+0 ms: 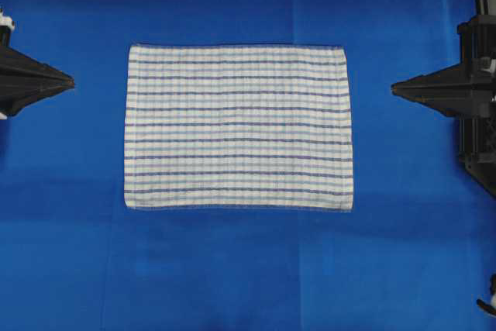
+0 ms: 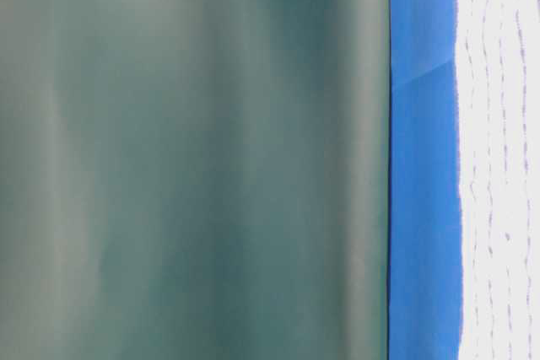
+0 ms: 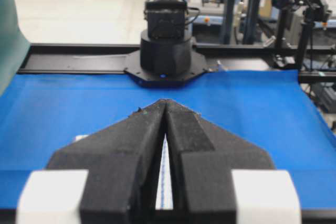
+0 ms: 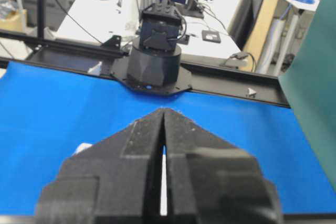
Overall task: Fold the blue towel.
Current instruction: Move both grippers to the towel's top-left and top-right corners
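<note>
Overhead exterior view shows one blue towel (image 1: 239,127), a white rectangle crossed by thin dark-blue and paler stripes, spread flat in a single layer at the middle of the blue table covering (image 1: 232,277). All four of its corners lie flat and no edge is turned over.

Two grippers are in view, one at each side, both well apart from the towel. The left gripper (image 1: 70,81) points in from the left edge and the right gripper (image 1: 395,88) from the right; each has its two fingers pressed together into a point, holding nothing.

From the left wrist camera the left gripper (image 3: 165,103) shows its pads meeting at the tip, and the right wrist camera shows the same of the right gripper (image 4: 164,112).

Table-level, one green backdrop (image 2: 194,158) fills most of the frame, beside a strip of covering (image 2: 424,208) and towel (image 2: 502,166).
</note>
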Controlling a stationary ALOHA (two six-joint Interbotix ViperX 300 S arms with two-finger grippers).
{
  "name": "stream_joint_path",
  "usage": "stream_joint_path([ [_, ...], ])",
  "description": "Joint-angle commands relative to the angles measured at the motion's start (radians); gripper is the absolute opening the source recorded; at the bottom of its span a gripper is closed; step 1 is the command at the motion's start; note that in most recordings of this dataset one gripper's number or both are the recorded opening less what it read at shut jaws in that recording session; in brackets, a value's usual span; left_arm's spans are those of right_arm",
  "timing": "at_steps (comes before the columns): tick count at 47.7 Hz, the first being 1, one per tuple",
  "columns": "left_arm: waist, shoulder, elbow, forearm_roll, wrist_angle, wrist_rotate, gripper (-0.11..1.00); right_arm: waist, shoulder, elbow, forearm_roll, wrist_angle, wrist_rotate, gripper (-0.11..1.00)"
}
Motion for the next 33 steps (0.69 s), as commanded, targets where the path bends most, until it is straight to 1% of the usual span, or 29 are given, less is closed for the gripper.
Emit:
stream_joint_path([
  [1, -0.012, 0.008, -0.017, -0.025, 0.012, 0.009, 0.00, -0.002, 0.014, -0.018, 0.003, -0.002, 0.005, 0.01],
  [9, -0.009, 0.006, -0.017, -0.026, 0.017, 0.011, 0.00, -0.002, 0.029, -0.052, 0.006, 0.080, 0.005, 0.01],
  [15, 0.025, 0.025, -0.014, -0.026, 0.025, 0.012, 0.00, -0.026, 0.044, -0.057, 0.025, 0.110, 0.006, 0.01],
  [22, 0.091, 0.071, -0.012, -0.026, 0.037, 0.011, 0.00, -0.097, 0.086, -0.049, 0.063, 0.118, 0.006, 0.01],
  [30, 0.172, 0.161, -0.011, -0.028, 0.043, 0.009, 0.01, -0.189, 0.169, -0.041, 0.087, 0.118, 0.006, 0.02],
  [33, 0.193, 0.198, -0.011, -0.029, 0.041, 0.008, 0.03, -0.221, 0.202, -0.041, 0.095, 0.118, 0.006, 0.06],
])
